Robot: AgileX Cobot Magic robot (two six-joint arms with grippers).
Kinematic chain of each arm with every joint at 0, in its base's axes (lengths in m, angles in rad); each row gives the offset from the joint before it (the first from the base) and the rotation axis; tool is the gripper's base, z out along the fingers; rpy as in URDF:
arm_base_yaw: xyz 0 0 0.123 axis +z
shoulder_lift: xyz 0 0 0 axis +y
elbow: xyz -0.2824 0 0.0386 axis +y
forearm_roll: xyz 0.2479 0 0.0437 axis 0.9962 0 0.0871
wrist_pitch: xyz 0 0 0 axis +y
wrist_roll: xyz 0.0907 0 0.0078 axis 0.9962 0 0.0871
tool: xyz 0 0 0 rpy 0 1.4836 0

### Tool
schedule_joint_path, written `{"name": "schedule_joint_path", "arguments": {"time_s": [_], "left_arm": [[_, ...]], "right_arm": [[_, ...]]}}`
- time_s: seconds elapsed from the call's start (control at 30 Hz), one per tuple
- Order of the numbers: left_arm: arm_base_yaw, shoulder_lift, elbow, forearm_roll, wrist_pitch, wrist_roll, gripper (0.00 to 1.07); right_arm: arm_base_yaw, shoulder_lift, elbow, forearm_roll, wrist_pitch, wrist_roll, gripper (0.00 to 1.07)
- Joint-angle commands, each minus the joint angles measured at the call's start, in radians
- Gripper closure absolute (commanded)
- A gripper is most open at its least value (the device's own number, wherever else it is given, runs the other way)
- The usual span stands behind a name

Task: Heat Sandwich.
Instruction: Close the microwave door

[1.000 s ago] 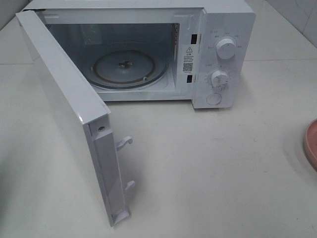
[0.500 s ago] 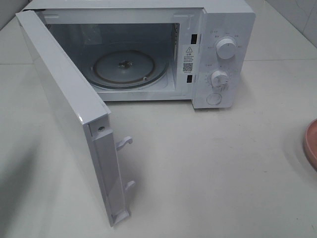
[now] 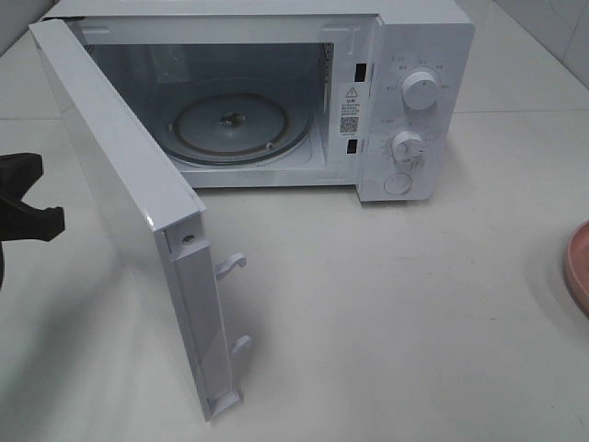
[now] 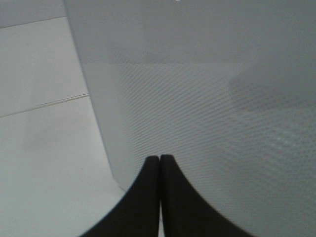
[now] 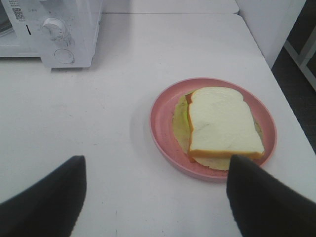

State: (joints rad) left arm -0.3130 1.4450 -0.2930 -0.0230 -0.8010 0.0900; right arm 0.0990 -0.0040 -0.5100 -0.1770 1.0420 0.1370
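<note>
The sandwich (image 5: pixel 223 122), white bread with tan crust over green-yellow filling, lies on a pink plate (image 5: pixel 163 132) on the table right of the microwave (image 3: pixel 405 92). In the right wrist view my right gripper (image 5: pixel 155 165) hangs open above the table just short of the plate, with nothing between its fingers. Only the plate's rim (image 3: pixel 580 272) shows in the exterior view. The microwave's door (image 3: pixel 120 184) stands wide open, showing the bare glass turntable (image 3: pixel 241 124). My left gripper (image 3: pixel 32 212) is shut and empty at the left edge, its fingertips (image 4: pixel 153 168) close to the door's outer face (image 4: pixel 207 123).
The open door juts toward the table's front, with two latch hooks (image 3: pixel 232 265) on its free edge. The control panel has two knobs (image 3: pixel 420 90) and a button. The table's right edge (image 5: pixel 291 113) runs close beside the plate.
My left gripper has come into the exterior view at the left edge, beside the door's outer face. The microwave, door and plate have not moved.
</note>
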Motion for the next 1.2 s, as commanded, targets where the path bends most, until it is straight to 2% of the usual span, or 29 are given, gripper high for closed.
{"name": "schedule_joint_path", "arguments": {"time_s": [0.03, 0.47, 0.7, 1.2], "left_arm": [[-0.048, 0.037, -0.036, 0.004, -0.025, -0.009, 1.06], [-0.163, 0.146, -0.164, -0.033, -0.016, -0.01, 1.06], [-0.229, 0.209, -0.28, -0.041, 0.03, -0.009, 1.06], [-0.301, 0.323, -0.469, -0.082, 0.095, -0.005, 1.06]], "right_arm": [[-0.004, -0.027, 0.003, 0.002, -0.003, -0.007, 0.31], [-0.004, -0.027, 0.003, 0.001, -0.003, -0.007, 0.31], [-0.004, -0.027, 0.003, 0.001, -0.003, -0.007, 0.31], [-0.004, -0.027, 0.003, 0.001, -0.003, -0.007, 0.31]]}}
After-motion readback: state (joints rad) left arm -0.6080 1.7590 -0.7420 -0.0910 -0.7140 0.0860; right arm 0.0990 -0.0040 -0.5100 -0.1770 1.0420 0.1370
